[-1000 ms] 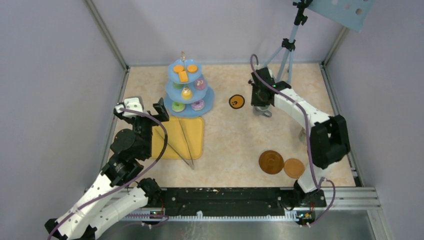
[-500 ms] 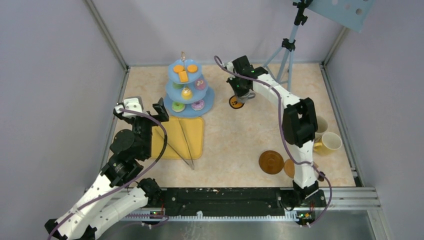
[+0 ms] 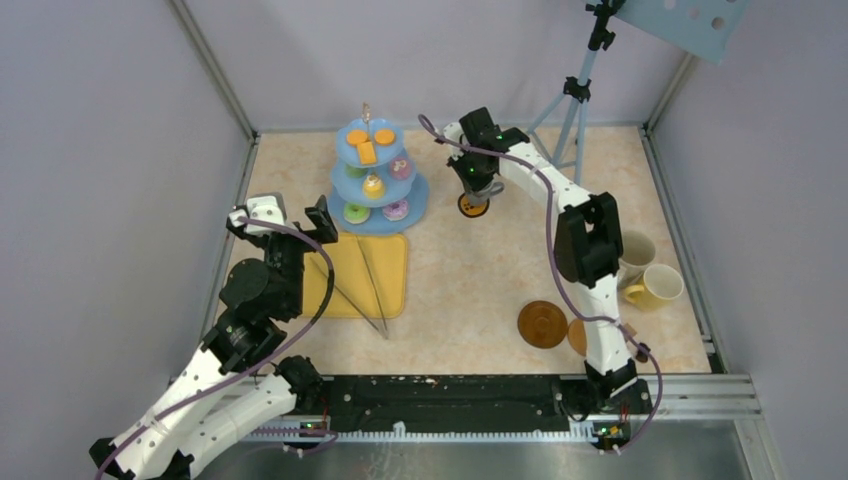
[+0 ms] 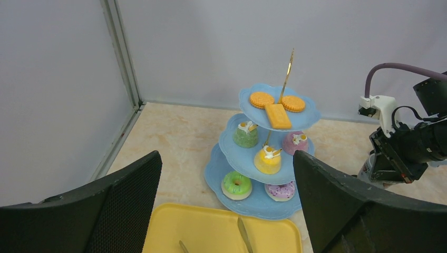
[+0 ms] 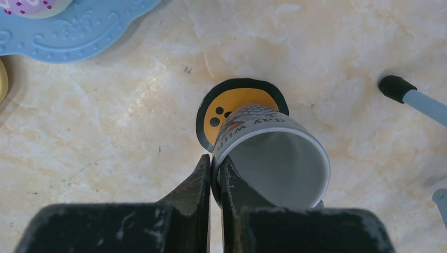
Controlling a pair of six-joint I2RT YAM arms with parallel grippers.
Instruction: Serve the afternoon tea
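Note:
My right gripper is shut on the rim of a grey mug, one finger inside and one outside. The mug hangs tilted over a round orange coaster with a black edge; in the top view the right gripper is just right of the light-blue three-tier stand. The stand carries orange biscuits on top, small cakes in the middle and donuts below. My left gripper is open and holds nothing, above the yellow tray and facing the stand.
A yellow tray with long metal tongs lies in front of the stand. A cream mug and a yellow mug stand at the right, two brown coasters near the front. A tripod stands at the back right.
My right arm has swung left from the back right, carrying the grey mug to above the orange coaster. That uncovered the cream and yellow mugs. The left arm has not moved.

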